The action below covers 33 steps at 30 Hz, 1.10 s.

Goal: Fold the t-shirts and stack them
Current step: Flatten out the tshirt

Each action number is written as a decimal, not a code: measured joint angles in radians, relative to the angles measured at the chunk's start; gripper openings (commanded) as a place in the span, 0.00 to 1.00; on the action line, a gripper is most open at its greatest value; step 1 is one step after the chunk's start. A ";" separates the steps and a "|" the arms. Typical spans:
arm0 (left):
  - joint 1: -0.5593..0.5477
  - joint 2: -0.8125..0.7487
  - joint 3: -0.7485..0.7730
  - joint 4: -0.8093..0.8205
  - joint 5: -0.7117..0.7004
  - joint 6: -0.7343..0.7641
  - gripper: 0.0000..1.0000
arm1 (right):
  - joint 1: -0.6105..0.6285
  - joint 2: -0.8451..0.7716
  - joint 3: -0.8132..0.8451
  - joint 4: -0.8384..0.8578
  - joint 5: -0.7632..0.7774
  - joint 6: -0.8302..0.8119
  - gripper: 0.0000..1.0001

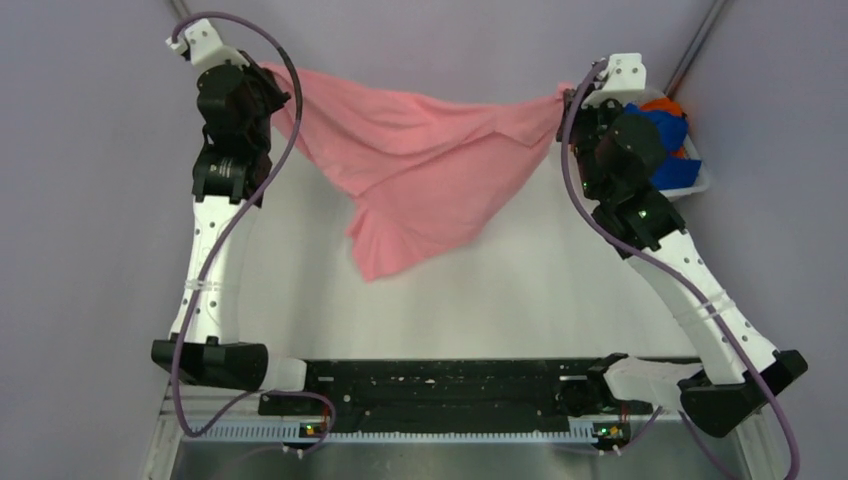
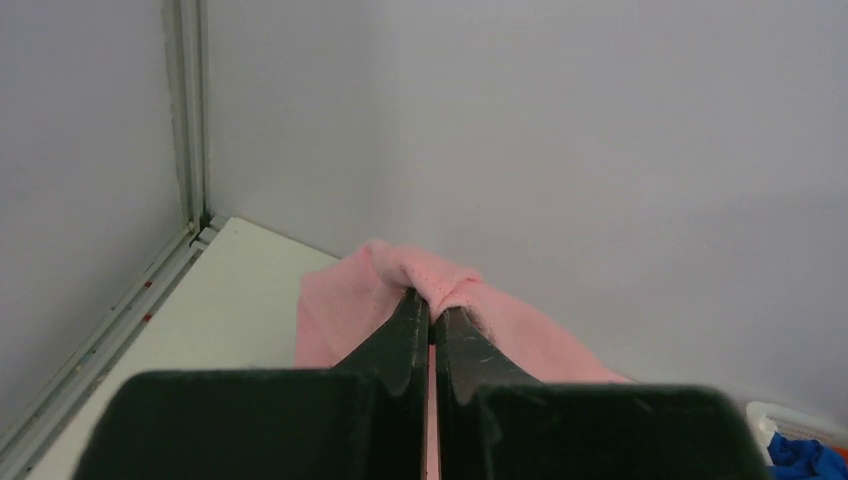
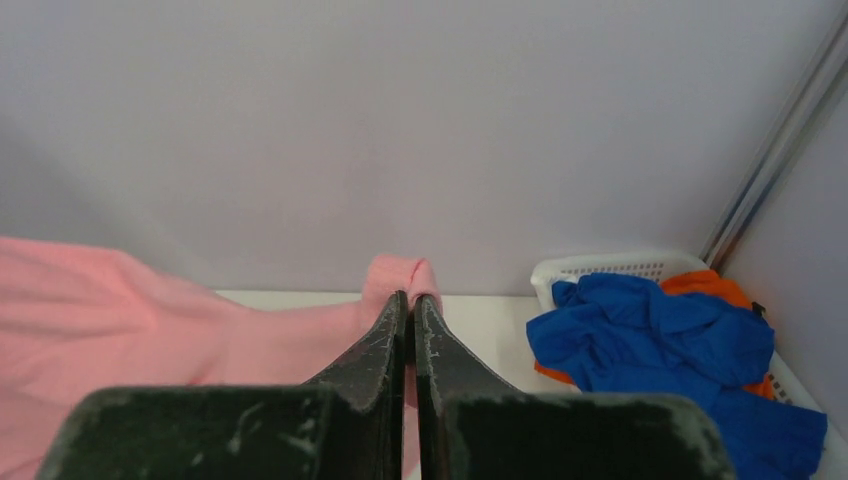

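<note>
A light pink t-shirt (image 1: 420, 165) hangs stretched between my two grippers at the far side of the table, its lower part sagging to a point toward the middle. My left gripper (image 1: 268, 80) is shut on the shirt's left edge; in the left wrist view the pink cloth (image 2: 440, 285) bunches over the left gripper (image 2: 433, 308). My right gripper (image 1: 572, 98) is shut on the right edge; pink cloth (image 3: 405, 275) pokes out past the right gripper (image 3: 410, 298). A royal blue t-shirt (image 3: 660, 335) and an orange t-shirt (image 3: 705, 287) lie crumpled in the basket.
The white plastic basket (image 1: 700, 180) stands at the far right corner, its rim (image 3: 610, 265) just right of my right gripper. Grey walls close the table at the back and both sides. A metal post (image 2: 188, 120) runs up the far left corner.
</note>
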 measured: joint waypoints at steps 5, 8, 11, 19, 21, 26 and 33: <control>0.051 -0.056 -0.026 -0.011 0.014 0.002 0.00 | -0.016 -0.063 -0.025 0.006 -0.005 0.013 0.00; 0.072 -0.188 -0.179 -0.005 0.008 -0.002 0.00 | -0.017 -0.182 -0.132 0.006 0.002 0.055 0.00; 0.092 -0.307 -0.367 -0.019 -0.007 -0.028 0.00 | -0.018 -0.324 -0.310 -0.025 0.025 0.130 0.00; 0.106 -0.189 -0.657 -0.066 0.021 -0.080 0.00 | -0.064 -0.354 -0.620 -0.127 0.097 0.285 0.00; 0.106 -0.041 -0.626 -0.059 0.052 -0.089 0.00 | -0.119 -0.267 -0.642 -0.114 0.087 0.312 0.00; 0.107 0.328 -0.447 -0.066 0.129 -0.103 0.43 | -0.236 0.020 -0.687 -0.021 0.055 0.385 0.00; 0.108 0.584 -0.204 -0.124 0.276 -0.113 0.86 | -0.263 0.227 -0.725 0.048 0.000 0.460 0.00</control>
